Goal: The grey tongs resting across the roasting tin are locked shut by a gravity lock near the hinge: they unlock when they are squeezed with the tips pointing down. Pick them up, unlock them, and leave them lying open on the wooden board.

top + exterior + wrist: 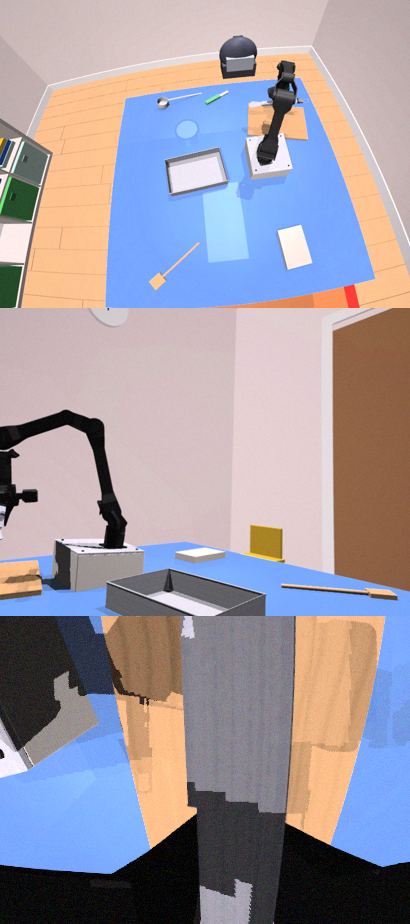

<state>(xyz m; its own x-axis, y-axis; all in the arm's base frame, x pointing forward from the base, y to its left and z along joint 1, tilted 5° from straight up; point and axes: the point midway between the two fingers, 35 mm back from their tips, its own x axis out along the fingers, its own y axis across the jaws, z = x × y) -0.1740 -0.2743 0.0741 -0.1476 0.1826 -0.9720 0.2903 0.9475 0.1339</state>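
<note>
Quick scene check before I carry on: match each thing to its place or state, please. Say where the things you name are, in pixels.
1. Tongs (261, 104) (237, 716)
2. Tin (226, 165) (185, 582)
3. Board (296, 122) (19, 568) (160, 741)
4. Green-handled tool (213, 99)

A. lying on the blue surface
B. beside the arm's base, flat
C. between the gripper's fingers
D. nothing in it

1-C, 2-D, 3-B, 4-A

Table: blue top. Top view, clock positions about the grey tin: ladle, 11; green-handled tool, between 12 and 1; wooden board, 2; pale base box, 3; cream block, 4; wooden turner, 6.
</note>
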